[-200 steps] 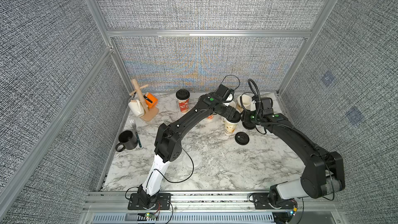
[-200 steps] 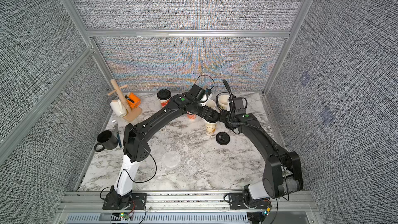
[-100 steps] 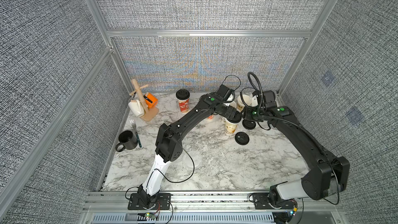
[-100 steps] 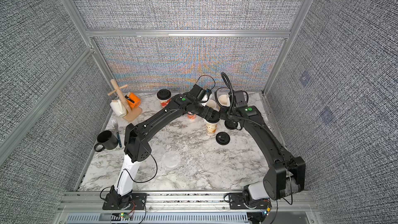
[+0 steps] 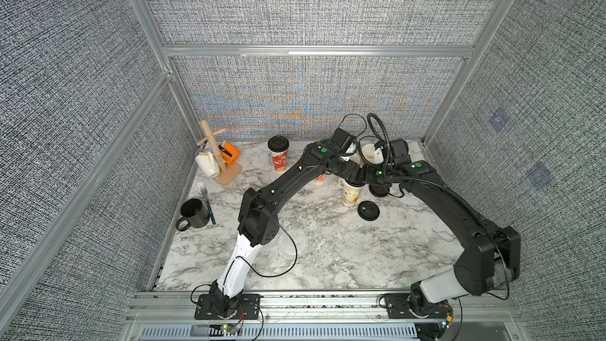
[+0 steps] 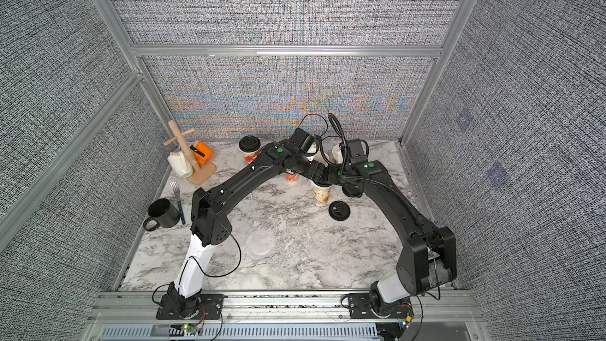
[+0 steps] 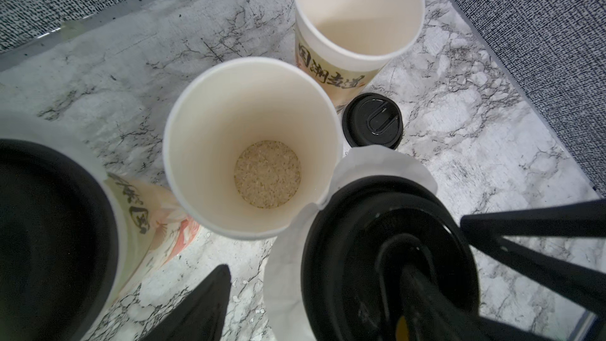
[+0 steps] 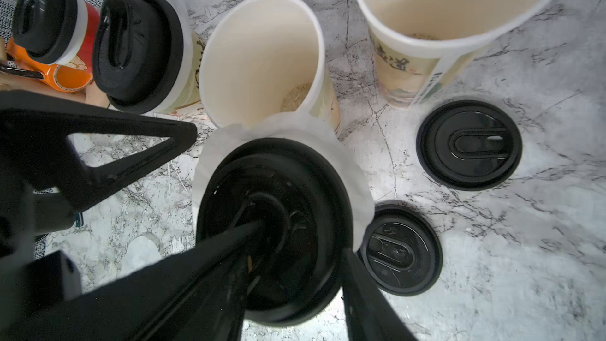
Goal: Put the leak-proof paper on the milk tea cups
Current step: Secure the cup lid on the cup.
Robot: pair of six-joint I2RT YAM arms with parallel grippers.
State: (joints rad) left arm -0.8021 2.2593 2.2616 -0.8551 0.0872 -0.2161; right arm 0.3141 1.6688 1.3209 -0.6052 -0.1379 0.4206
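A beige milk tea cup [image 5: 351, 195] stands mid-back with leak-proof paper [image 8: 357, 198] frilling out under a black lid [image 8: 272, 224]. My right gripper [image 8: 303, 237] is closing on that lid, one finger in its hollow, the other against its rim. My left gripper [image 7: 314, 273] is open: one finger [image 7: 203, 306] hangs over bare table, the other lies over the lid. Two open cups [image 7: 252, 172] [image 7: 357, 11] stand behind. A red cup [image 5: 278, 157] and a beige one [image 8: 141, 54] carry lids over paper. A loose paper disc [image 6: 260, 242] lies on the table in front.
Two loose black lids [image 8: 469, 144] [image 8: 398, 254] lie on the marble beside the cups. A wooden mug tree [image 5: 223, 165] with an orange and a white mug stands back left. A black mug [image 5: 193, 213] and a fork [image 5: 205, 191] lie by the left wall.
My right gripper has risen a little and moved slightly to the left. Its jaws are still partly open. The left arm has stayed put.
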